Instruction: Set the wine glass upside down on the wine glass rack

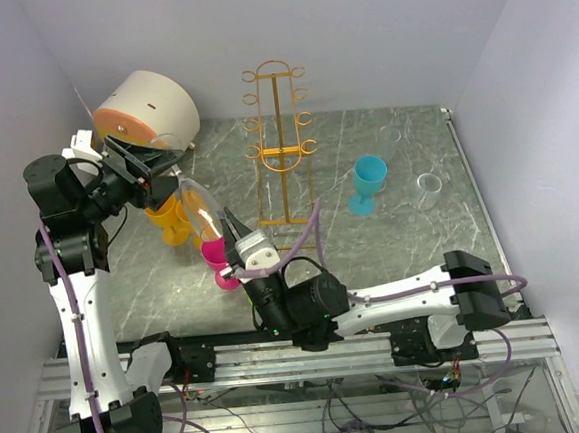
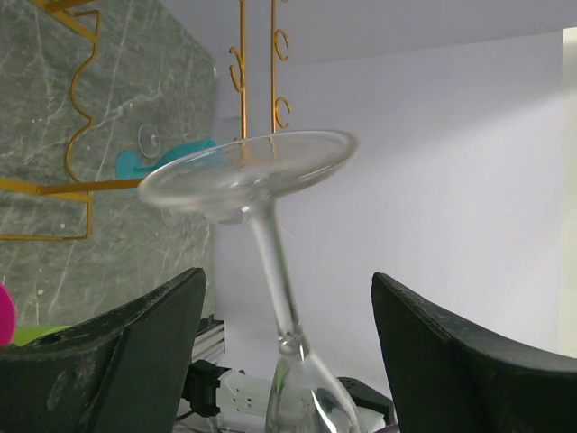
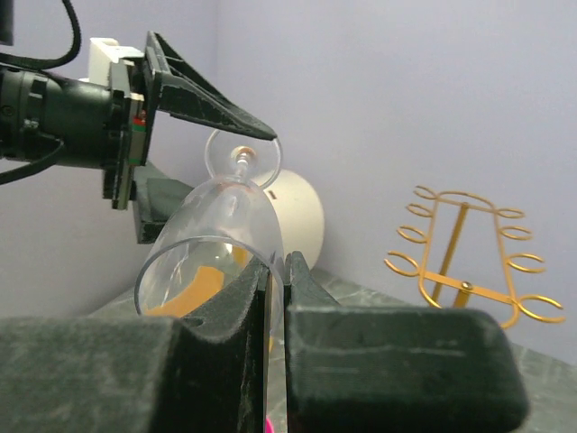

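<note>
A clear wine glass (image 1: 196, 206) hangs tilted in the air at the left, foot toward the back. My right gripper (image 1: 232, 226) is shut on its rim; in the right wrist view the pads (image 3: 261, 298) pinch the glass wall (image 3: 221, 225). My left gripper (image 2: 287, 278) is open, with one finger on each side of the thin stem (image 2: 270, 262) and a gap on both sides. The round foot (image 2: 248, 167) lies just beyond the fingers. The orange-gold wine glass rack (image 1: 280, 142) stands upright at the back centre, to the right of both grippers.
A cream drum with an orange face (image 1: 149, 109) lies at the back left. A yellow goblet (image 1: 173, 224) and a pink cup (image 1: 218, 257) stand under the held glass. A teal goblet (image 1: 369, 182) and a small clear glass (image 1: 428, 191) stand right of the rack.
</note>
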Controlling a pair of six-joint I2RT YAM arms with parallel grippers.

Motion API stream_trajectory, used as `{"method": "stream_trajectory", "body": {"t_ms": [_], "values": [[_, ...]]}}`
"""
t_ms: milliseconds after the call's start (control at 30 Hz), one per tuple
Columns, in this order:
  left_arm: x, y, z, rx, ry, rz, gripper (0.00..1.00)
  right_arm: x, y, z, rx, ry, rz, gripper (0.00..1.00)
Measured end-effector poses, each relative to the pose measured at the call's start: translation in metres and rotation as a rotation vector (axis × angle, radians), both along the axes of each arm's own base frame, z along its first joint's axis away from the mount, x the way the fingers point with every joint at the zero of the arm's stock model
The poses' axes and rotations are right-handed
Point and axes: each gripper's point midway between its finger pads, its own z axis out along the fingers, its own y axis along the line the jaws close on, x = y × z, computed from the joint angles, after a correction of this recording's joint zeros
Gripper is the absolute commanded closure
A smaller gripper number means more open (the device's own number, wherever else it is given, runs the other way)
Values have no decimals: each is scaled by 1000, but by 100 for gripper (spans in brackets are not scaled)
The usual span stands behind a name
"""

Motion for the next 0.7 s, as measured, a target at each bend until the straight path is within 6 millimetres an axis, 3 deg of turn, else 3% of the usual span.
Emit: {"method": "stream_trajectory", "body": {"t_ms": [300, 533, 700], "values": [[0, -2, -4, -12, 5, -20, 20, 2, -6, -18, -61, -94, -155, 100], [-1, -2, -2, -4, -10, -27, 19, 1, -8, -16, -63, -111, -168, 100], [1, -1, -6, 7, -14, -20, 26, 0, -5, -15, -57, -114, -158, 100]]}}
